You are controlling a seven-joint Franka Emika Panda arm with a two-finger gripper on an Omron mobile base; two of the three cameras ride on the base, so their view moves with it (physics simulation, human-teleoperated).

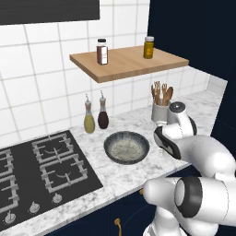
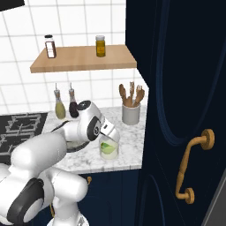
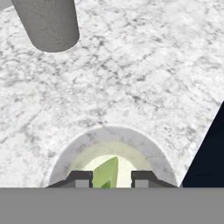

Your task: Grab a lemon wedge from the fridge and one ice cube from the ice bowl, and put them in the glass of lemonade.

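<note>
The gripper [image 3: 112,179] hangs straight over the glass of lemonade [image 3: 111,153], which stands on the marble counter [image 3: 144,70] near its front edge, beside the tall navy cabinet [image 2: 185,88]. In the hand view the glass rim curves around the two finger tips [image 3: 79,179], and a green-yellow lemon wedge [image 3: 107,173] shows between them, its pointed end aimed toward twelve o'clock, its long axis running from six to twelve. The wedge lies below the jaws, in the pale drink, so the coming move needs no letting go of it.

The jaws stand partly open, and they do not pinch the wedge between them.

In the right base view the glass shows under the hand, with the utensil cup [image 2: 131,113] at about one o'clock from it. In the left base view the ice bowl [image 1: 126,146] rests on the counter at roughly nine o'clock from the hand, near it, with the stove [image 1: 41,175] farther on the same side. The ice cube step looks not yet done.
</note>
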